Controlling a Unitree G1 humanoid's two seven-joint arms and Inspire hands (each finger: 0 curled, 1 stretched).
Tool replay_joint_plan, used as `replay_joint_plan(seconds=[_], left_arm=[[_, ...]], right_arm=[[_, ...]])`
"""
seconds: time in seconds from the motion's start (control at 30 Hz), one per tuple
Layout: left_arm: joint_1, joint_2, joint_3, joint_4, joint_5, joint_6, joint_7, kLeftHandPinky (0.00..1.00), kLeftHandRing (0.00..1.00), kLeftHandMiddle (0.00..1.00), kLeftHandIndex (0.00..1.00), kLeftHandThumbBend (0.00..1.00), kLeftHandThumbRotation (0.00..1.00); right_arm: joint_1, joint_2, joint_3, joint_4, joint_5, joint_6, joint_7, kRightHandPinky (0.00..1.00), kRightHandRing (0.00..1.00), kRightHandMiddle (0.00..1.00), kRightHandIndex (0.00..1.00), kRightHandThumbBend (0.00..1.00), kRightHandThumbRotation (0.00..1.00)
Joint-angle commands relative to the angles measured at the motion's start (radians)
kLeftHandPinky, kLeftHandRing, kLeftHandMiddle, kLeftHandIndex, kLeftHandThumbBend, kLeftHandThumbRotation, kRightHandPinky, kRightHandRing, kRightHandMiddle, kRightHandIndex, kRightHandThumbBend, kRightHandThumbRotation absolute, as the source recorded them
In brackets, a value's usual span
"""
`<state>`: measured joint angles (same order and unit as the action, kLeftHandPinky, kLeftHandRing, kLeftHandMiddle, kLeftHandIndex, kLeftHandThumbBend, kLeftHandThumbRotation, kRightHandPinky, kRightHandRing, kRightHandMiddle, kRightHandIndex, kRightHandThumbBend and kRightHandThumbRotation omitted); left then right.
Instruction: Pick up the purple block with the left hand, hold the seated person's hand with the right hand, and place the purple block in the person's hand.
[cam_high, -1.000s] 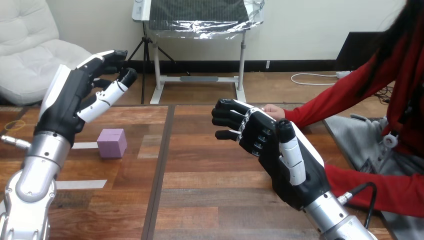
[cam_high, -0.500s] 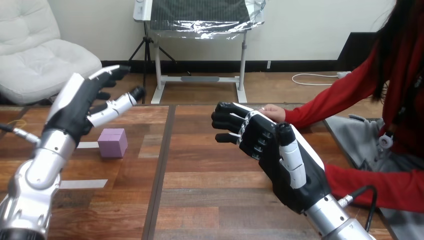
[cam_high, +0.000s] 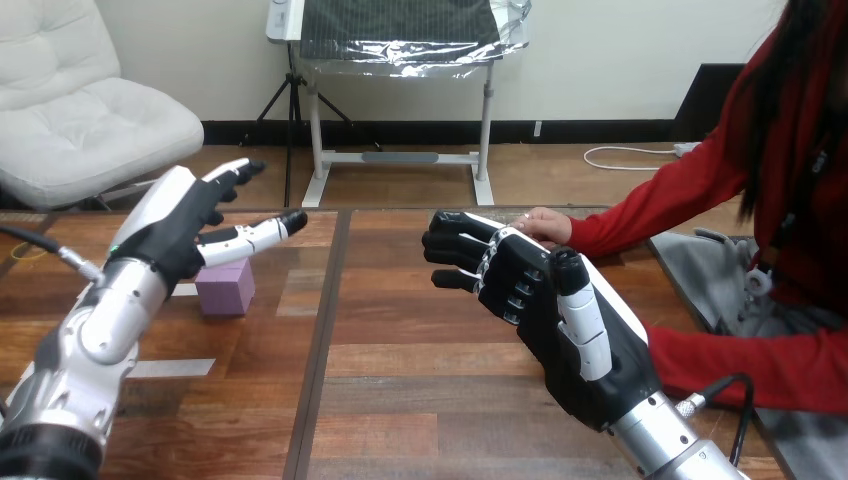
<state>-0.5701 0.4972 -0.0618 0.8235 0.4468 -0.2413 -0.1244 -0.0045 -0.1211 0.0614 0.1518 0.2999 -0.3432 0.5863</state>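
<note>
The purple block (cam_high: 224, 288) rests on the wooden table (cam_high: 400, 360) at the left. My left hand (cam_high: 187, 222) hovers just above and in front of it, open, with fingers stretched forward and the thumb pointing right over the block's top; part of the block is hidden behind it. My right hand (cam_high: 545, 300) is raised at the centre right, palm toward me, fingers loosely bent and holding nothing. The person's hand (cam_high: 545, 225) lies on the table just beyond my right hand's knuckles. Whether the two touch I cannot tell.
The person's red-sleeved arm (cam_high: 670, 205) reaches in from the right edge, with a second sleeve (cam_high: 760, 365) low at the right. White tape strips (cam_high: 165, 368) lie on the table near the block. A dark seam (cam_high: 320, 340) runs down the tabletop.
My left hand has come down and moved right, from high above the table to just over the purple block. My right hand and the person's hand have hardly moved.
</note>
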Motion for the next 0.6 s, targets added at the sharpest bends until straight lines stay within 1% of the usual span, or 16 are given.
replay_joint_plan(seconds=[0.0, 0.13, 0.27, 0.57], left_arm=[[-0.169, 0.032, -0.044, 0.075, 0.044, 0.013, 0.047, 0.83, 0.9, 0.92, 0.9, 0.66, 0.63], [-0.189, 0.03, -0.056, 0.115, 0.057, 0.014, 0.059, 0.84, 0.9, 0.91, 0.9, 0.66, 0.61], [-0.212, 0.036, -0.085, 0.158, 0.085, 0.018, 0.072, 0.84, 0.9, 0.91, 0.9, 0.66, 0.61], [-0.255, 0.041, -0.13, 0.24, 0.127, 0.026, 0.096, 0.85, 0.91, 0.91, 0.89, 0.65, 0.62]], right_arm=[[-0.038, -0.003, -0.013, -0.07, 0.011, -0.003, -0.004, 0.82, 0.84, 0.82, 0.81, 0.81, 1.0], [-0.037, -0.003, -0.012, -0.068, 0.01, -0.006, -0.002, 0.82, 0.84, 0.82, 0.81, 0.81, 1.0], [-0.035, -0.002, -0.012, -0.069, 0.011, -0.008, -0.001, 0.82, 0.83, 0.82, 0.81, 0.8, 1.0], [-0.035, 0.0, -0.012, -0.068, 0.014, -0.01, 0.001, 0.81, 0.83, 0.82, 0.81, 0.8, 1.0]])
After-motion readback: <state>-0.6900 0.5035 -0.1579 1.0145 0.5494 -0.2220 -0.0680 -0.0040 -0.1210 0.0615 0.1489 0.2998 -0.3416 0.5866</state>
